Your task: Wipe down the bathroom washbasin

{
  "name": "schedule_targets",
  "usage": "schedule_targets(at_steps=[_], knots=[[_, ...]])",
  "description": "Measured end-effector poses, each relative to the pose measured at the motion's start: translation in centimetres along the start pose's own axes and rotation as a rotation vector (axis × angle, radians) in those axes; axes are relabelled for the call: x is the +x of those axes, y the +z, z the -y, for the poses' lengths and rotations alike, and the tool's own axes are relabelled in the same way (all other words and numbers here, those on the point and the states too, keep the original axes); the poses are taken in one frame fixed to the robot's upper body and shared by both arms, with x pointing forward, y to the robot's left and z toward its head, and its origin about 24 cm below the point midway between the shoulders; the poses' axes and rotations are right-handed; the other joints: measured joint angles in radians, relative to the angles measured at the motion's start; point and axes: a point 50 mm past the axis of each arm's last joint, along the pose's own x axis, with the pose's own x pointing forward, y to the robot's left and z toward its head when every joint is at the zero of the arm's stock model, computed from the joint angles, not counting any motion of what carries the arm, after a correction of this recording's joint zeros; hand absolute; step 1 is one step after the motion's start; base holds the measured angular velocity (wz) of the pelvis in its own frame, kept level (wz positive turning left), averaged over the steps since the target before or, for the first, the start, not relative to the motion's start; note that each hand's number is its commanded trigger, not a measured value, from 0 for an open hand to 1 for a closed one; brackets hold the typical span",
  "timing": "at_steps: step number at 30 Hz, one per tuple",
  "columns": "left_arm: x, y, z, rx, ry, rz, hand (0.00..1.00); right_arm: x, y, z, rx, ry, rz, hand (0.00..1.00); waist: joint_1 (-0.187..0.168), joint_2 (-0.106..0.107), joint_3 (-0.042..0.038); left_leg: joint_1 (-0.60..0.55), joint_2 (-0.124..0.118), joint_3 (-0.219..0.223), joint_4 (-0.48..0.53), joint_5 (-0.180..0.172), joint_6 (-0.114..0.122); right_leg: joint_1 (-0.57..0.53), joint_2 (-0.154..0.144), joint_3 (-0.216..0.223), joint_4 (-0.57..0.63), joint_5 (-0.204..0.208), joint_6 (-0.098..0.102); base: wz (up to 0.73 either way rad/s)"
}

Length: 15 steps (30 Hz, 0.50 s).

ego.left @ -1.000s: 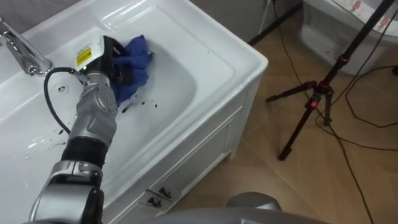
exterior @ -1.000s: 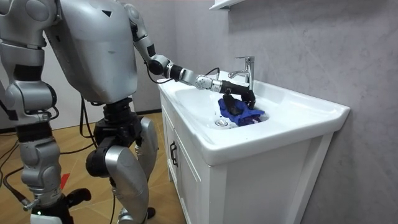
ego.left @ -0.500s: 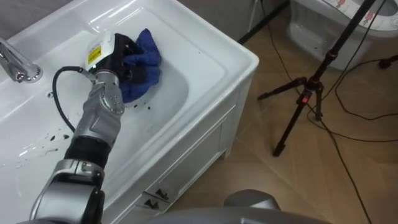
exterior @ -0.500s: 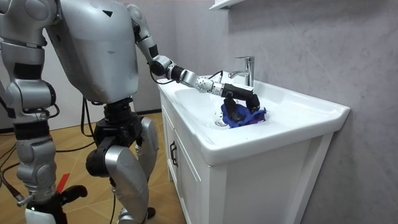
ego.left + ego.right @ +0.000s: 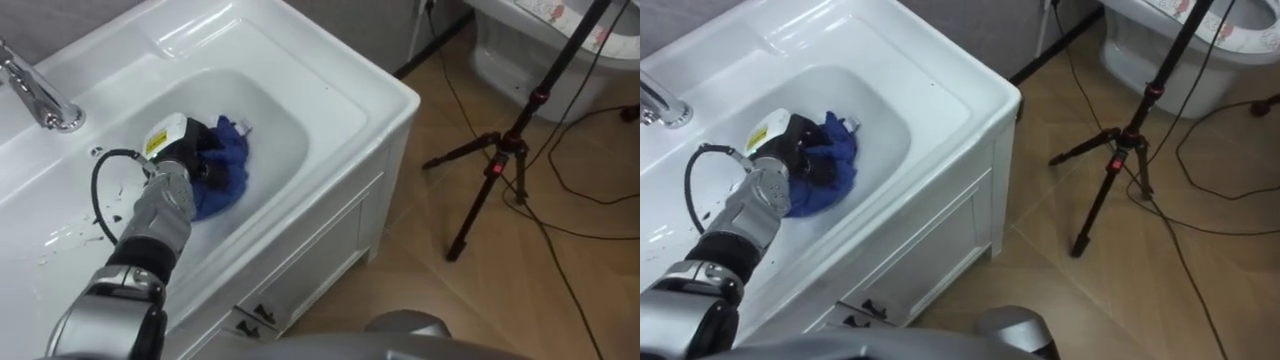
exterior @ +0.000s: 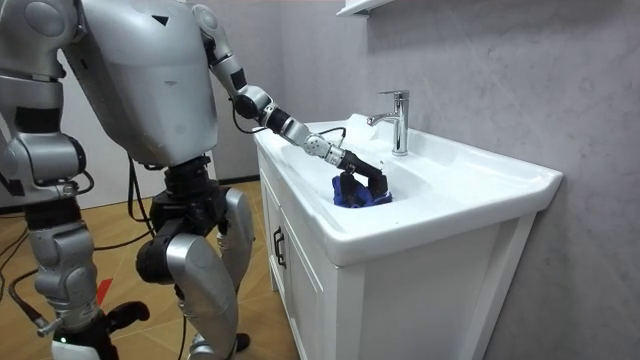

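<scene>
While the cloth [image 5: 228, 176] lies bunched low in the basin [image 5: 335, 92], the robot's left hand [image 5: 188, 150] clamps it, curled into the folds. So tight a wad may miss the walls — and a wide stroke could knock the tap [image 5: 40, 95].

Grey textured wall [image 6: 480, 60], wood floor [image 5: 520, 290] w/ black tripod [image 5: 500, 165], white toilet [image 5: 1230, 75].

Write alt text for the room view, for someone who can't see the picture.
A humanoid robot stands beside a white sink cabinet, its left hand gripping a bunched blue cloth down in the basin. A chrome faucet rises behind the basin, against a grey wall.
</scene>
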Motion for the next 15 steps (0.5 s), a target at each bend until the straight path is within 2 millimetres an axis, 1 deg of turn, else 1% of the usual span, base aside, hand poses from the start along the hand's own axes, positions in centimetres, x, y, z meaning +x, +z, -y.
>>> schedule_targets(at_steps=[2,4,5,10,15], knots=[[-0.04,-0.21,0.14,0.001,0.0,-0.006,1.0,0.0,0.0,-0.02,0.001,-0.002,0.0,0.0,0.001,0.0,0.0,0.0,0.0,0.0,0.004,0.0,0.0,0.003,0.0,0.001,0.002,0.0,0.0,-0.04],[-0.08,-0.37,0.38,0.0,0.0,-0.006,1.0,-0.01,0.1,0.09,0.002,-0.011,0.0,0.0,0.014,-0.001,0.0004,0.004,0.0,0.0,0.004,0.0,0.0,0.004,0.0,0.002,0.014,-0.002,-0.002,-0.11],[-0.14,-0.45,0.52,-0.003,0.0,-0.008,1.0,-0.03,0.07,0.15,0.004,-0.013,0.001,0.0,0.027,-0.003,0.0005,0.01,0.0,0.001,0.003,0.0,0.0,0.006,0.0,0.001,0.017,-0.003,-0.004,-0.08],[-0.32,-0.65,0.88,-0.022,0.003,-0.016,1.0,-0.02,0.15,0.15,-0.007,-0.017,0.002,0.0,0.028,-0.015,-0.0002,0.016,0.001,-0.001,0.0,0.0,0.0,0.011,0.002,0.0,0.015,-0.008,-0.004,0.07],[-0.35,-0.62,0.9,-0.03,0.023,-0.019,1.0,-0.01,0.18,0.05,-0.003,-0.019,0.001,0.0,0.042,-0.029,-0.0057,0.018,0.001,-0.001,0.001,0.0,0.0,0.014,0.003,0.003,0.013,-0.009,-0.002,0.0]])
